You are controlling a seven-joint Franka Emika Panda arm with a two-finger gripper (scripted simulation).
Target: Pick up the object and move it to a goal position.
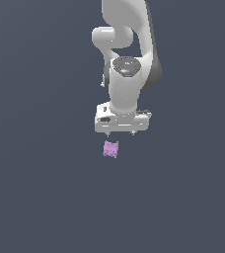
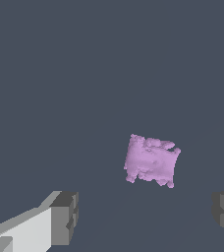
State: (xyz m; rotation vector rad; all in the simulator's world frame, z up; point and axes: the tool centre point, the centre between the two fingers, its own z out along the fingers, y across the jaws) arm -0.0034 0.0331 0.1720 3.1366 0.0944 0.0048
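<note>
The object [image 1: 110, 148] is a small lilac, knobbly block lying on the flat dark grey surface. It also shows in the wrist view [image 2: 151, 160]. My white gripper [image 1: 120, 132] hangs above the surface, just behind the object in the exterior view and apart from it. In the wrist view the gripper [image 2: 146, 216] is open and empty. Its two grey fingertips [image 2: 65, 216] stand wide apart, and the object lies beyond the gap between them, untouched.
The dark grey surface [image 1: 40, 188] fills both views. The white arm [image 1: 127, 54] rises from the gripper to the top of the exterior view. Nothing else shows.
</note>
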